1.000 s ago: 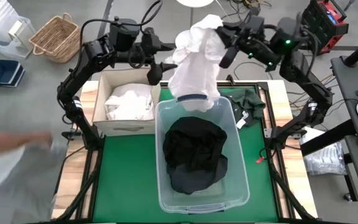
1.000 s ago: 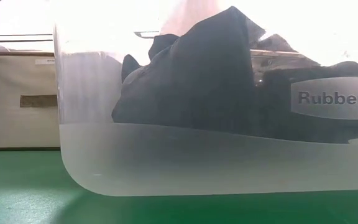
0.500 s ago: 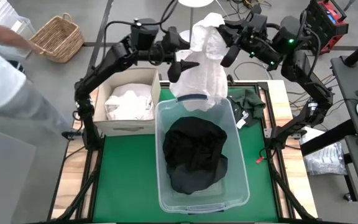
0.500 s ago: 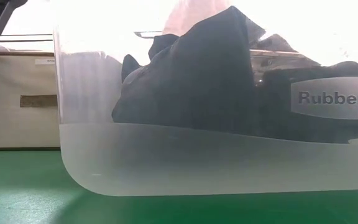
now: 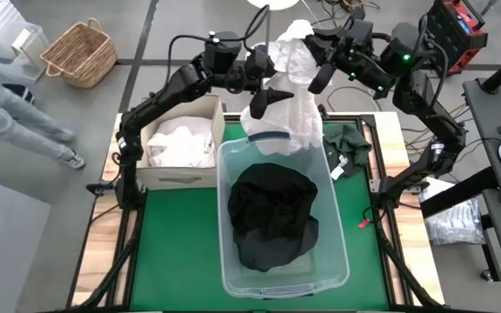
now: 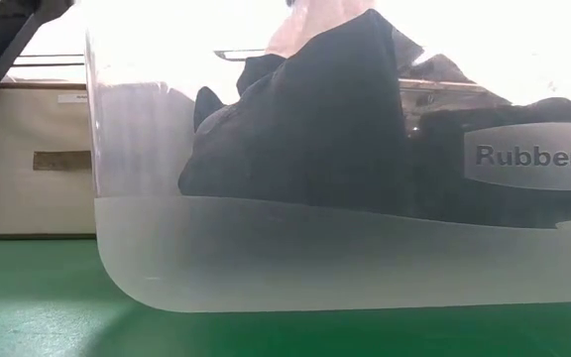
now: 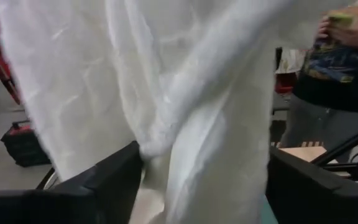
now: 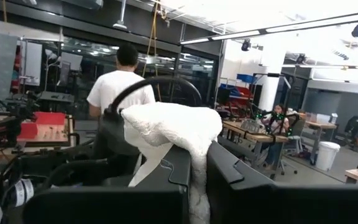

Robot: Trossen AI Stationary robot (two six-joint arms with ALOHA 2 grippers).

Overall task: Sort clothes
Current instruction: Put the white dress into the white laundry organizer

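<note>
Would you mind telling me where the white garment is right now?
In the high view the white garment hangs above the clear tub's far rim, pinched by the right hand, with the open left hand around it.

Tub [image 5: 337,261] centre with clothes [image 5: 272,217] in it, box [image 5: 142,169] far-left, garment [image 5: 290,87] hanging above tub's far rim.

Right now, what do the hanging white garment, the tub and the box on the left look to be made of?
White garment: soft, matte woven fabric, likely cotton; it drapes and creases from the shut right gripper.
Tub: clear, smooth plastic; the dark clothes show through its wall.
Box: beige cardboard, dull and flat-walled.
</note>
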